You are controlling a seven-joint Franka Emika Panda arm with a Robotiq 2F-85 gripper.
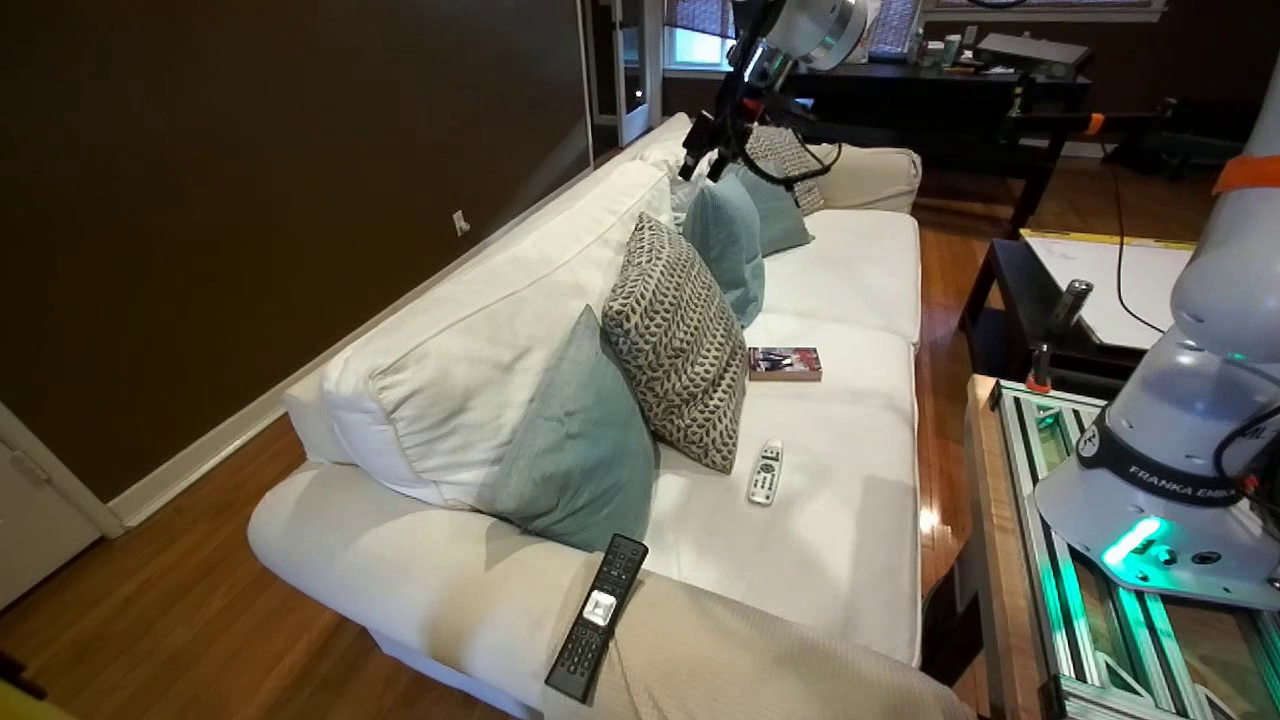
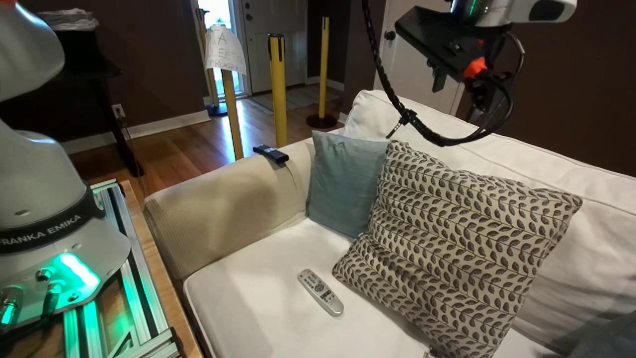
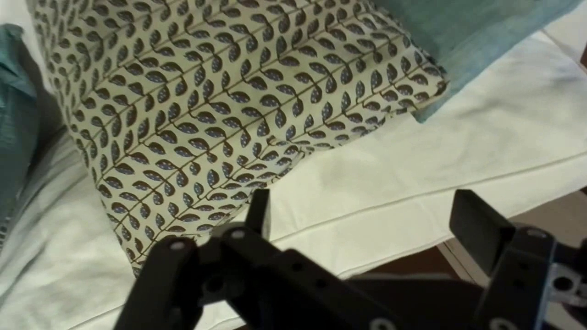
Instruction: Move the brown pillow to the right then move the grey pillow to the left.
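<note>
The brown pillow [image 1: 680,345], cream with a dark leaf pattern, leans tilted on the sofa back. It also shows in an exterior view [image 2: 462,238] and in the wrist view [image 3: 220,105]. A plain blue-grey pillow [image 1: 580,450] stands by the near armrest, partly behind it [image 2: 348,179] [image 3: 486,36]. Similar blue-grey pillows [image 1: 725,240] [image 3: 13,105] stand on its other side; which one is the grey pillow I cannot tell. My gripper [image 1: 705,160] [image 3: 357,211] is open and holds nothing. It hangs above the sofa back, above the brown pillow's upper edge.
A white remote [image 1: 766,472] and a book [image 1: 785,364] lie on the seat. A black remote [image 1: 597,615] lies on the armrest. Another patterned cushion [image 1: 785,150] is at the far end. A dark wall [image 1: 300,150] stands behind the sofa. A cable loop [image 2: 437,141] hangs below the wrist.
</note>
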